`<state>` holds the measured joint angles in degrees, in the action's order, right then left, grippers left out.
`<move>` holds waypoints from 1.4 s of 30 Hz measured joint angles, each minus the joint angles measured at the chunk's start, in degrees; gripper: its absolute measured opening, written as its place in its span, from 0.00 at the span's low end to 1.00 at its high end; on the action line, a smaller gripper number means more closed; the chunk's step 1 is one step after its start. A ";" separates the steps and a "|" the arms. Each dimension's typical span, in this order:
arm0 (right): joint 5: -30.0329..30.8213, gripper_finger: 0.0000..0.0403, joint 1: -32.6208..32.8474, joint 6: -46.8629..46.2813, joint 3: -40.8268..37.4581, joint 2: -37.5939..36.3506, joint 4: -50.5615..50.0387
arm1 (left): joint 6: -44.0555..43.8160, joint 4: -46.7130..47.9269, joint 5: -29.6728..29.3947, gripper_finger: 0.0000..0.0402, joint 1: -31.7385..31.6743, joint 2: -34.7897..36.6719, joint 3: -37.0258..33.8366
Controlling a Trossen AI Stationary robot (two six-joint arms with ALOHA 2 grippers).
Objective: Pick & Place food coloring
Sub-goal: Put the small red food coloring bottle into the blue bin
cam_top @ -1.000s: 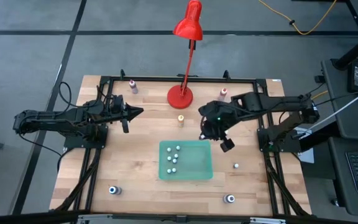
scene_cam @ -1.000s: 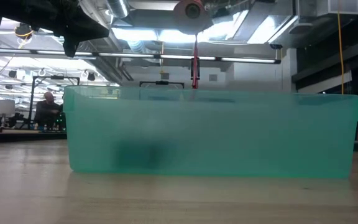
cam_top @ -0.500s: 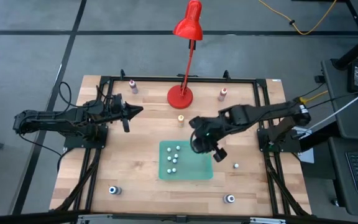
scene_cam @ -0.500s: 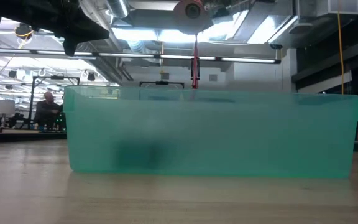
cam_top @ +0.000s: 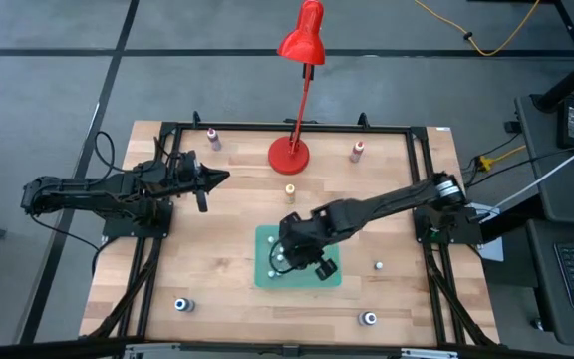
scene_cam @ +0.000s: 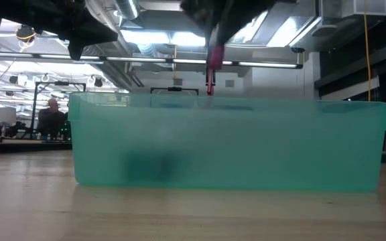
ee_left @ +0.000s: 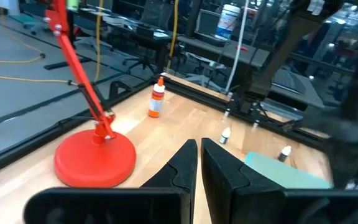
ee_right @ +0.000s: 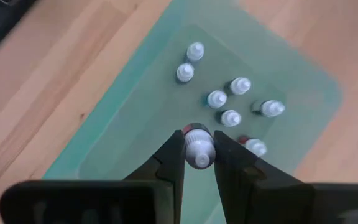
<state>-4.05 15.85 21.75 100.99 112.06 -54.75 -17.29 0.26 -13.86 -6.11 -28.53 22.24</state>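
Observation:
A flat green tray (cam_top: 332, 239) lies mid-table, with several white-capped food coloring bottles (ee_right: 216, 98) standing on its floor. My right gripper (ee_right: 197, 154) hangs over the tray's left half (cam_top: 292, 249), shut on one small white-capped bottle (ee_right: 197, 148). In the low view that bottle shows pinkish (scene_cam: 215, 57) above the tray wall. My left gripper (cam_top: 222, 179) waits shut above the table's left side, pointing right; its fingers show together in the left wrist view (ee_left: 199, 155). My right gripper pinches the small bottle between its two fingers, which lie on either side of it just below the white cap (ee_right: 197, 143). The fingers slant down from the table's right side. The bottle is lifted clear above the tray floor.
A red desk lamp stands on its round base (cam_top: 289, 155) at the far middle. Loose bottles stand on the wood: pink-topped (cam_top: 212, 138), orange-topped (cam_top: 358, 151), yellow (cam_top: 290, 191), small white (cam_top: 379, 265), and two blue-capped ones near the front (cam_top: 180, 304) (cam_top: 369, 319).
My right gripper has swung from beside the lamp base toward the table's near-left and has come down over the green tray. Its arm now stretches across the tray's right part. The left arm has kept still.

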 joint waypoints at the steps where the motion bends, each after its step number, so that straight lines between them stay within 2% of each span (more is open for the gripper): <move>1: 0.00 0.18 -0.02 -0.44 0.00 0.92 0.05 | 0.01 0.01 0.41 0.04 0.02 0.00 0.00; 11: 0.02 0.18 0.03 -7.07 0.00 5.84 3.43 | 0.05 0.80 4.97 0.04 0.02 0.00 0.00; 21: 0.00 0.18 0.05 -10.27 -0.05 8.83 8.10 | 0.05 3.41 5.00 0.04 0.02 0.00 0.02; 42: 0.02 0.18 0.05 -12.49 -0.11 14.49 9.60 | 0.07 4.32 4.93 0.04 0.00 0.04 0.02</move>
<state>-4.03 15.90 9.26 100.88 126.55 -45.15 -17.21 4.58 -8.93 -6.11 -28.49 22.26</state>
